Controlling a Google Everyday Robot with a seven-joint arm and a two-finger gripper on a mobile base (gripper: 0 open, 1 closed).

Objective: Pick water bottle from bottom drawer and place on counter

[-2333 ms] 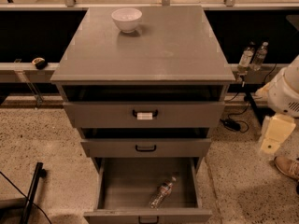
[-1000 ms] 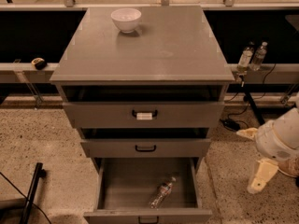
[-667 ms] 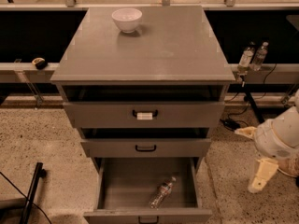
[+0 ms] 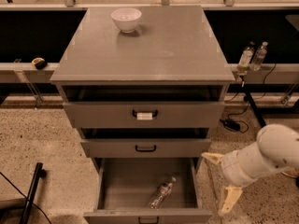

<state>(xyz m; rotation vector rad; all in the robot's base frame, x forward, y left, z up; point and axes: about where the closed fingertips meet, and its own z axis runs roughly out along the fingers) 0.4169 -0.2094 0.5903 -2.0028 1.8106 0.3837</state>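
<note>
One water bottle point(image 4: 162, 193) lies diagonally in the bottom drawer point(image 4: 147, 215). End effector point(image 4: 214, 184) released, just right. I'd descend vertically, straddling the label.

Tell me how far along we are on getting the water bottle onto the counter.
Done: the bottom drawer is open, with the water bottle lying on its floor. In hand: the gripper hangs open, low and to the right of the drawer, touching nothing. Left: reach in, grasp, lift, and set it on the counter, probably in front of the white bowl.
</note>
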